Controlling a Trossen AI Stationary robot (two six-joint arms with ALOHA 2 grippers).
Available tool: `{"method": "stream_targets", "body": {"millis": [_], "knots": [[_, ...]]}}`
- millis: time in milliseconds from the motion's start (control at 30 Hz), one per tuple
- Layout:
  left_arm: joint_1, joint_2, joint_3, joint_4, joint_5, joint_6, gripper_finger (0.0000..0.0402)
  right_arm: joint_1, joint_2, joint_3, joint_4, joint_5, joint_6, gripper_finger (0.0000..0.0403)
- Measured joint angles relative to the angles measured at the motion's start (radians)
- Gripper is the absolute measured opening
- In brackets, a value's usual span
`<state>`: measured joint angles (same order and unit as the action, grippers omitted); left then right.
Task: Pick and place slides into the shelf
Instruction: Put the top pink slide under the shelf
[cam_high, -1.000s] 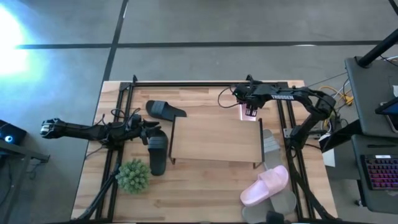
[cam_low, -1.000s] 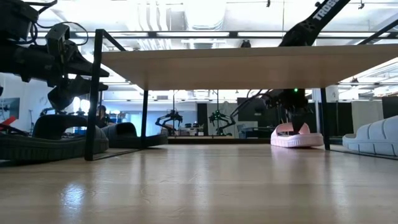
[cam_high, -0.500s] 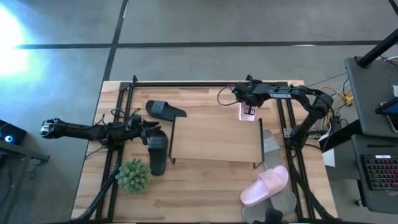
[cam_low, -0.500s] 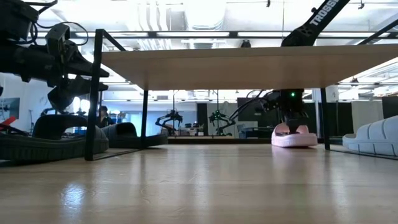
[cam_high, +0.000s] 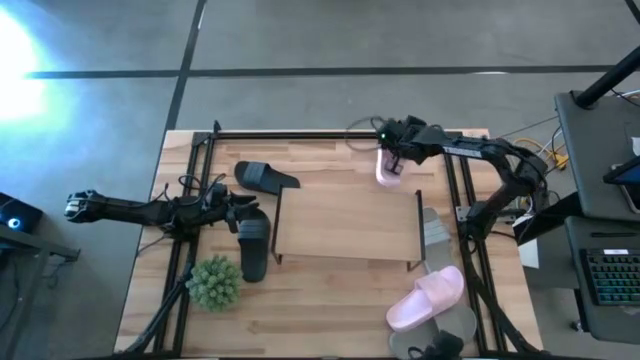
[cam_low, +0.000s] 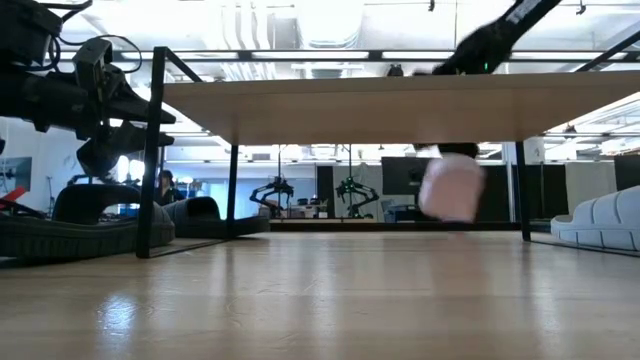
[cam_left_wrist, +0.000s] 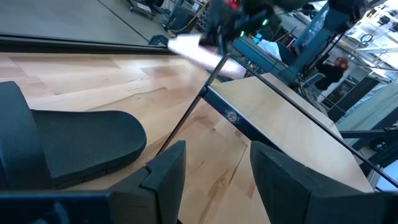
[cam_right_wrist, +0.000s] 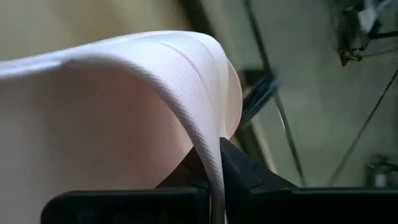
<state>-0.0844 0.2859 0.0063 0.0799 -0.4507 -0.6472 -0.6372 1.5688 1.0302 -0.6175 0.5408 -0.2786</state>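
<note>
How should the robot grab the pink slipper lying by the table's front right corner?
Probably by its strap, coming down from above: the pink slide lies sole-down, so the arched strap stands up for a finger to slip under. The right gripper holds the other pink slide that way.

A: Where is the right gripper (cam_high: 393, 160)?

B: Behind the shelf (cam_high: 347, 225), near the bench's (cam_high: 330, 325) far edge, closed on a pale pink slide (cam_high: 387, 170).

A: And the left gripper (cam_high: 243, 208)?

B: About level with the shelf board, at its left end, between two black slides (cam_high: 266, 176), over the nearer one (cam_high: 254, 247). A green plant (cam_high: 213, 282) sits in front, and another pink slide (cam_high: 427, 297) lies at front right.
</note>
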Motion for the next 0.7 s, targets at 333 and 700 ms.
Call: {"method": "stream_targets", "body": {"millis": [333, 700], "knots": [[0.000, 0.001, 0.000, 0.000, 0.000, 0.000, 0.0166, -0.017, -0.212, 0.239, -0.007, -0.108, 0.253, 0.0009], [0.000, 0.001, 0.000, 0.000, 0.000, 0.000, 0.0166, 0.243, -0.349, 0.415, -0.191, -0.305, 0.338, 0.0013]]}}
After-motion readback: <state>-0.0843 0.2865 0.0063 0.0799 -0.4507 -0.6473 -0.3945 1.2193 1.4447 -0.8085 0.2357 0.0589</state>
